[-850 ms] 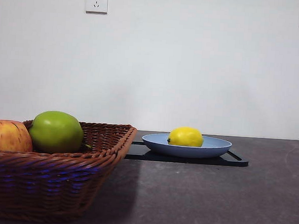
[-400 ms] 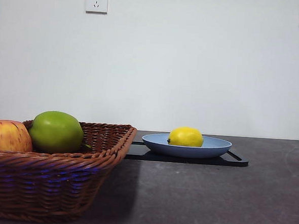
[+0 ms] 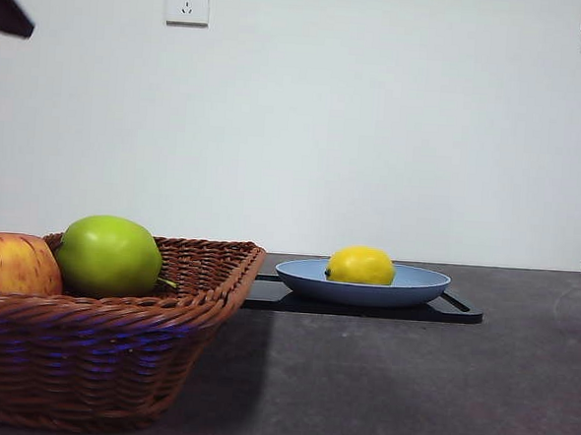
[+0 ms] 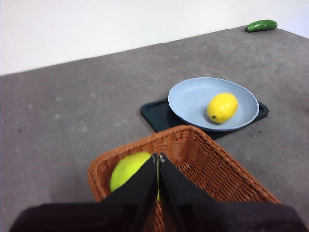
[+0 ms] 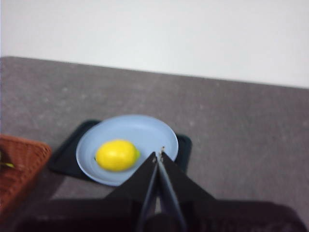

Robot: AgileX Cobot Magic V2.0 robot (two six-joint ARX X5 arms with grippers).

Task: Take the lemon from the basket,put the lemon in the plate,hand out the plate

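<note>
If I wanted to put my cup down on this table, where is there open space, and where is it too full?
Open grey table lies beside the basket and black tray, and more between the tray and the small green vegetable. It is crowded inside the basket, with its green apple and red-yellow apple, and on the plate holding the lemon.

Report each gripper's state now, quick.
Left gripper: shut, holding nothing, above the basket.
Right gripper: shut, holding nothing, above the plate with the lemon.
</note>
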